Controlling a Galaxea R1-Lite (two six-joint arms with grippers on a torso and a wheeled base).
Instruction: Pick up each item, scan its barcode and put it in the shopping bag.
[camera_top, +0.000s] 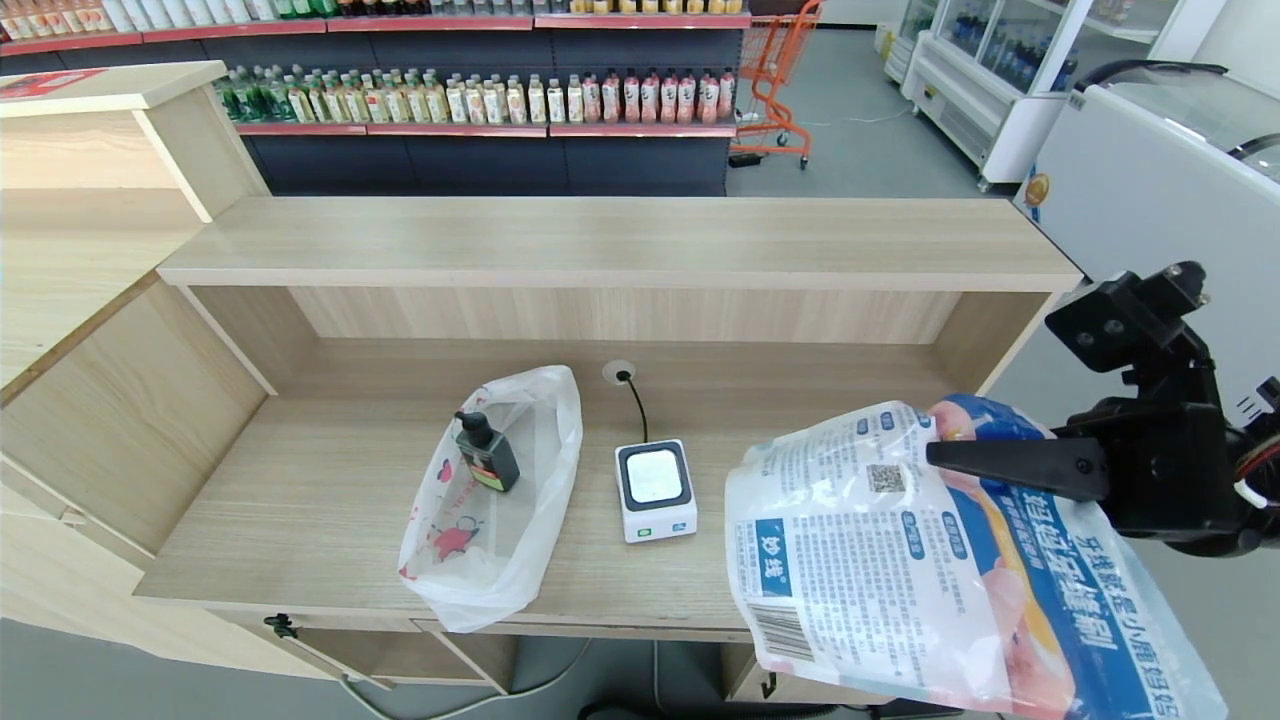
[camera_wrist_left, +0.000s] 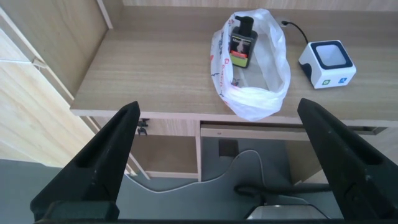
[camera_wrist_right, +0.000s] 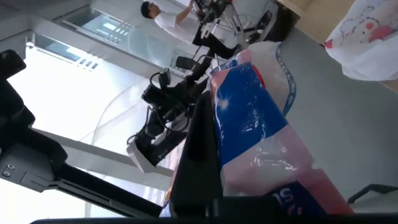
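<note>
My right gripper (camera_top: 962, 460) is shut on a big blue-and-white plastic food pack (camera_top: 900, 560), held in the air off the counter's front right corner. The pack's printed back faces up, with its barcode (camera_top: 780, 632) at the near lower corner. One black finger (camera_wrist_right: 199, 155) lies along the pack (camera_wrist_right: 255, 124). A white scanner (camera_top: 655, 488) stands mid-counter, left of the pack. Further left lies the white shopping bag (camera_top: 500, 520), mouth open, with a dark pump bottle (camera_top: 487, 452) inside. My left gripper (camera_wrist_left: 217, 168) hangs open and empty higher than the counter top, near the bag (camera_wrist_left: 252, 93).
The wooden counter (camera_top: 300, 500) has a raised back shelf (camera_top: 610, 240) and side walls. A black cable (camera_top: 636, 405) runs from the scanner to a hole at the back. Bottle shelves, an orange cart (camera_top: 775, 75) and freezers (camera_top: 1150, 170) stand beyond.
</note>
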